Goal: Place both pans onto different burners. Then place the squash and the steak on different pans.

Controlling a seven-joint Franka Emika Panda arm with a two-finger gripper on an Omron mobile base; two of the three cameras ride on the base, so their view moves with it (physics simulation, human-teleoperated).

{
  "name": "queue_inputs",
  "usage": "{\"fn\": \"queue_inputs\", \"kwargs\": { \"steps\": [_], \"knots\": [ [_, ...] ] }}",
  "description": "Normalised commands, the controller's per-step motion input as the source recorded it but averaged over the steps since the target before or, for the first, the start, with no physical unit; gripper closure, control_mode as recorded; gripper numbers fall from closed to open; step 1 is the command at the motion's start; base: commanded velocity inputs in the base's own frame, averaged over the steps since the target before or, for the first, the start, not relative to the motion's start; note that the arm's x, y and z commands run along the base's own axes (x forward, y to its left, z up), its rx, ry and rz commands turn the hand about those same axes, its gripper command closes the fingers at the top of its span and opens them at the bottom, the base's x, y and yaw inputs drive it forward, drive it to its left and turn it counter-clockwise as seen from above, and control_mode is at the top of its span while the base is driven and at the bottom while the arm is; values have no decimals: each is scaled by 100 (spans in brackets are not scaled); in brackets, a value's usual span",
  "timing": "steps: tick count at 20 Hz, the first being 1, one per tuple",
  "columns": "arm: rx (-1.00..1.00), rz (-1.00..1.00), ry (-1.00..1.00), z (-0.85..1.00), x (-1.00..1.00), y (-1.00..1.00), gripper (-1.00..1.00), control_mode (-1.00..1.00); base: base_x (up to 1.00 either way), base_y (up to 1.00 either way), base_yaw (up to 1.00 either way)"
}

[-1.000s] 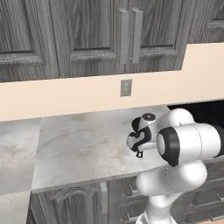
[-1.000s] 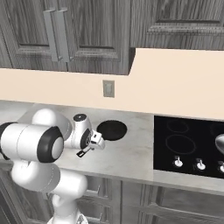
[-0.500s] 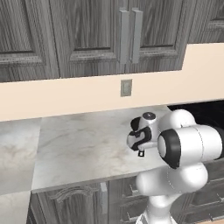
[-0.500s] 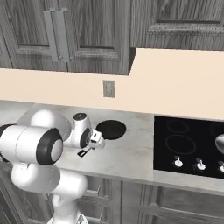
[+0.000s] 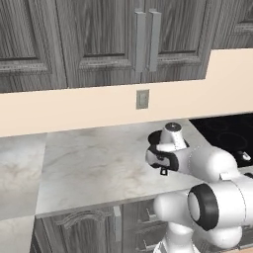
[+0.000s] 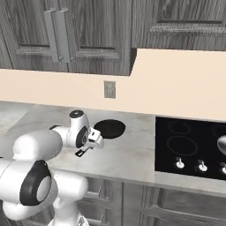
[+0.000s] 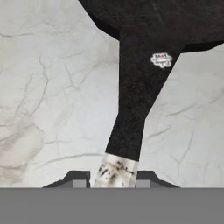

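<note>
Marble counter [image 6: 132, 150] lies just below black pan [image 6: 110, 128]; hand [image 7: 113, 177] pinches its handle [image 7: 135, 113].

Kitchen wall, cabinets and marble counter

We see dark grey wood cabinets [image 5: 99, 39] above a cream backsplash [image 6: 185, 84] with a wall outlet [image 5: 142, 99] set in it; the pale marble counter [image 5: 94, 163] runs beneath, with grey drawer fronts [image 6: 176, 207] under its front edge.

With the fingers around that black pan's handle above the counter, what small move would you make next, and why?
Probably carry it on toward the burner. In the hand view the gripper straddles the black pan's handle, while the pan is lifted off the counter, left of the cooktop.
</note>
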Motion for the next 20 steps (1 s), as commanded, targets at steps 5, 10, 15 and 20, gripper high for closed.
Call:
{"fn": "queue_inputs", "kwargs": {
  "steps": [5, 10, 15, 20],
  "knots": [
    [0, 0, 0, 42, -25, 0, 100, -100, 0, 0, 0],
    [0, 0, -1, 21, -40, 0, 100, -100, 0, 0, 0],
    [0, 0, 0, 17, -32, 0, 100, -100, 0, 0, 0],
    [0, 0, 0, 16, -37, 0, 100, -100, 0, 0, 0]
  ]
}}
